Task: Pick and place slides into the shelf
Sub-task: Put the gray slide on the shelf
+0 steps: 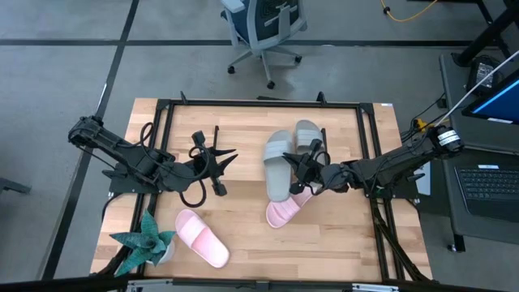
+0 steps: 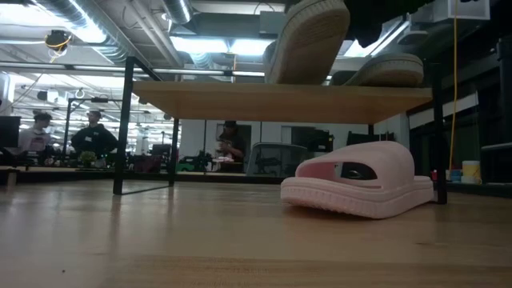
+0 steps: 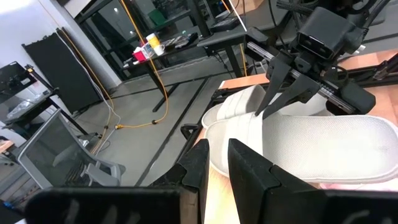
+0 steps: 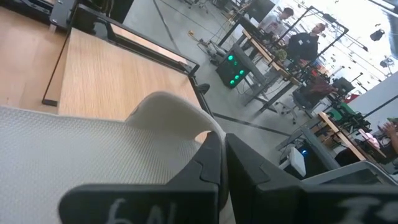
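We are placing the second grey-green slide (image 1: 278,165) onto the shelf (image 2: 280,102): our right end effector (image 1: 312,173) is pinched shut on its strap, and the slide is sitting tilted, heel up in the low view, beside the other grey-green slide (image 1: 308,133) already lying on the board. Next move, as we judge it: lower it flat, let go, back out clear of the strap. Our left end effector (image 1: 219,162) is waiting over the left part of the shelf, fingers narrow, holding nothing. One pale pink slide (image 2: 360,189) is lying on the tabletop partly under the shelf; the other pink slide (image 1: 201,238) is lying well apart near the teal plant (image 1: 144,240). Slides are looking soft, thick-soled foam with a wide strap, so a grip on the strap may be flexing.
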Tool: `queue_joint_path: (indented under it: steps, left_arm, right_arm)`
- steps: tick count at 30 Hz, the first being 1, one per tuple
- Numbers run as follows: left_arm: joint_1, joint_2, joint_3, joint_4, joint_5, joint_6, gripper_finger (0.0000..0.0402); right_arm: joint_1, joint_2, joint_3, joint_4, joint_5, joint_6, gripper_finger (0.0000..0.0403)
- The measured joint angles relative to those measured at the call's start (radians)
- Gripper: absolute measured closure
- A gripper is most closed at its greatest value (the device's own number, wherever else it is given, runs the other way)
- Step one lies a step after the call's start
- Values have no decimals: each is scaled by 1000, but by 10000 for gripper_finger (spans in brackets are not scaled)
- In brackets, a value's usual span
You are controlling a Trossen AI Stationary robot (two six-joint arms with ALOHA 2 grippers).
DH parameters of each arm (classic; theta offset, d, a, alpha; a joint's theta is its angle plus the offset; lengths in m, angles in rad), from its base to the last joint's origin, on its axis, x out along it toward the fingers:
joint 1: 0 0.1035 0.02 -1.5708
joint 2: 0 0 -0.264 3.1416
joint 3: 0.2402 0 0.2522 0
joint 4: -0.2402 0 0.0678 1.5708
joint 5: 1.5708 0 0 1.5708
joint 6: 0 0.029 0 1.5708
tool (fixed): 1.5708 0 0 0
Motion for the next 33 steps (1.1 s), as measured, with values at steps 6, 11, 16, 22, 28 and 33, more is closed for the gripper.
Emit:
queue_joint_path:
  steps: [6, 11, 16, 22, 28, 33]
  left_arm:
    - [0, 0, 0, 0, 0, 0, 350]
    - [0, 0, 0, 0, 0, -7, 350]
    - [0, 0, 0, -9, 0, -19, 350]
    - [0, 0, 0, -24, 0, -26, 350]
    - [0, 0, 0, -25, 0, -27, 350]
    - [0, 0, 0, -25, 0, -27, 350]
  right_arm:
    - [-2, 0, 0, 3, 8, -3, 391]
    - [-26, 0, 0, 3, 17, -6, 391]
    - [-48, 0, 0, 3, 14, -33, 391]
    - [-64, 0, 0, 3, -36, -34, 391]
    - [-85, 0, 0, 0, -40, -45, 391]
    - [-104, 0, 0, 0, -43, -55, 391]
